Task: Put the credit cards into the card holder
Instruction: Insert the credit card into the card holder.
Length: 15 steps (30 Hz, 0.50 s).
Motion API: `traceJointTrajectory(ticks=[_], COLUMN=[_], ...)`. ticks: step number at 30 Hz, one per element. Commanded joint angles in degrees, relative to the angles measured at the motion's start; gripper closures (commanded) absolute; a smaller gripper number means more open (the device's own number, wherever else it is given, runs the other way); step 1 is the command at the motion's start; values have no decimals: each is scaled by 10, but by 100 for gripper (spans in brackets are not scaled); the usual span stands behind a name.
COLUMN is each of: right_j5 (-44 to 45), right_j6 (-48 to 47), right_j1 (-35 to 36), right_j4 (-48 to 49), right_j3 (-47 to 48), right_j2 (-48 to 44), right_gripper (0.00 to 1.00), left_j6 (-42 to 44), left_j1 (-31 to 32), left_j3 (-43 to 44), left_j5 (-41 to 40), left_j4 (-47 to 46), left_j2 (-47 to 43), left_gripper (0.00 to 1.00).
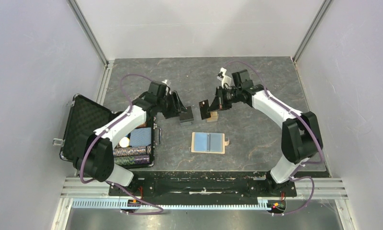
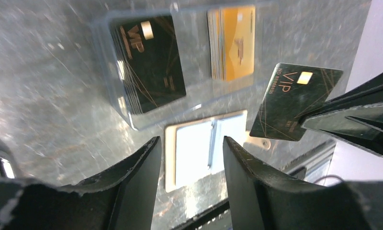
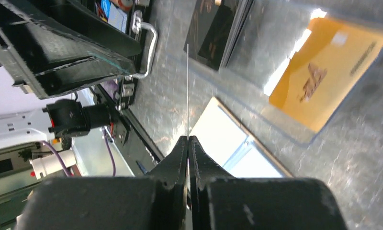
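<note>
Card (image 2: 295, 103), black, likely light, stiff, slick: pinched by one edge in right gripper (image 3: 187, 140), aloft just beyond the open card holder (image 1: 208, 143). Left gripper (image 2: 190, 143) spread, empty. Edge grip suits.

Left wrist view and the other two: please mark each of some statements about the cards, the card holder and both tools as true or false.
1. The right tool is shut on a black VIP card. True.
2. The card holder is closed. False: it lies open, its light-blue inside facing up.
3. The left tool grips an orange card. False: its fingers stand apart with nothing between them.
4. A stack of orange cards lies beside a stack of black cards. True.
</note>
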<state>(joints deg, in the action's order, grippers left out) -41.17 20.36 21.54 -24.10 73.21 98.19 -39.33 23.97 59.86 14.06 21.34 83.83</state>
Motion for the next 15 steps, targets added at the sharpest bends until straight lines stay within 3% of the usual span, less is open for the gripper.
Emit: traceJointTrajectory(ticks=[1, 8, 15], right_j5=[-29, -45, -58], right_j6=[1, 27, 69], right_j1=[-7, -17, -29], right_j4=[42, 69, 132], right_j3=[-78, -201, -334], right_j2=[-76, -160, -223], right_gripper=[100, 100, 100], left_j6=[-49, -101, -137], left_j1=[56, 145, 165], left_j3=[-35, -109, -157], left_j5=[7, -54, -78], left_j4=[-32, -29, -33], left_j2=[-22, -28, -10], left_gripper=[44, 54, 61])
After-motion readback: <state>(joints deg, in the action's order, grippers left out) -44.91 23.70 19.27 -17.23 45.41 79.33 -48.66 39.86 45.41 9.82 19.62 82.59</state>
